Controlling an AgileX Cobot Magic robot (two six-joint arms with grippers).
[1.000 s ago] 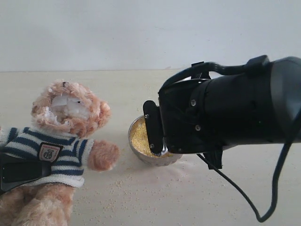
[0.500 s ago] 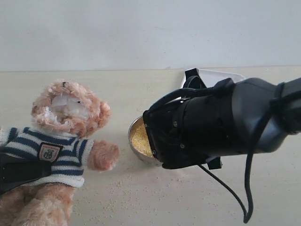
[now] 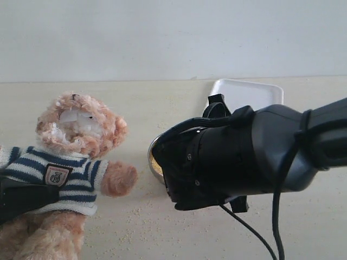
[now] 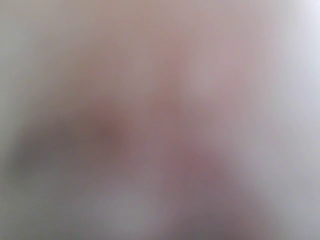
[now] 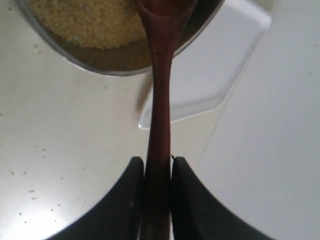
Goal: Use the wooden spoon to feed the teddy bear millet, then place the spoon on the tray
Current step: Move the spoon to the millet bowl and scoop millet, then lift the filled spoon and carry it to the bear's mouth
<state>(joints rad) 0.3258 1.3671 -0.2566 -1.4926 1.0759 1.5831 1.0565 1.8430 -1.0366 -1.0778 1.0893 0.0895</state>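
Note:
The teddy bear (image 3: 80,127) in its striped sweater sits at the left, facing the camera. In the right wrist view my right gripper (image 5: 158,169) is shut on the slim handle of the wooden spoon (image 5: 160,95). The spoon's oval end reaches over the rim of the silver bowl (image 5: 107,65) and the millet (image 5: 85,20). In the exterior view my right arm (image 3: 233,157) covers most of the bowl (image 3: 152,157) and hides the spoon. The white tray (image 3: 249,92) lies behind the arm. A black part of my left gripper (image 3: 21,197) lies against the bear's sweater.
Stray grains (image 3: 135,216) are scattered over the beige table in front of the bowl and the bear. A black cable (image 3: 276,216) hangs from the right arm. The left wrist view is a pinkish-grey blur with nothing readable. A pale wall stands behind the table.
My right arm has swung left and lower across the bowl, covering more of it. The tray behind it has come into view. The bear and left gripper have not moved.

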